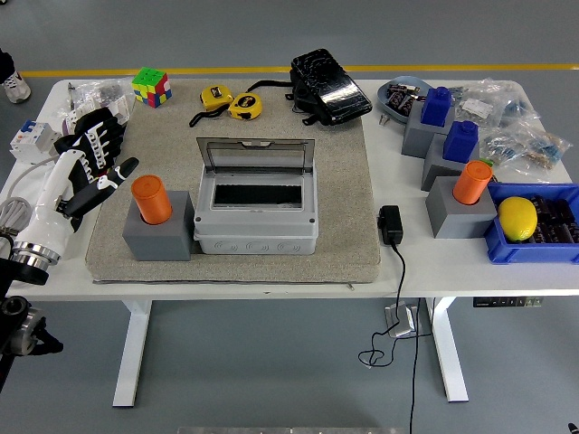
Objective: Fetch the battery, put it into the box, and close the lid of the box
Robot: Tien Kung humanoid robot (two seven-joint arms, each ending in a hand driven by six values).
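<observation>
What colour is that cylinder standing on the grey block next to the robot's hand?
Orange. The cylinder shows clearly in the head view, beside the left hand.

box (256, 221): matt grey plastic | mat (344, 199): rough beige cloth | pouch (329, 87): glossy black | table (398, 276): smooth white

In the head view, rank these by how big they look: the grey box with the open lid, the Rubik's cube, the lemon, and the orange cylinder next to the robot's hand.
Largest to smallest:
1. grey box
2. orange cylinder
3. lemon and Rubik's cube: they look too alike to rank, and the cube sits farther from the camera.
</observation>
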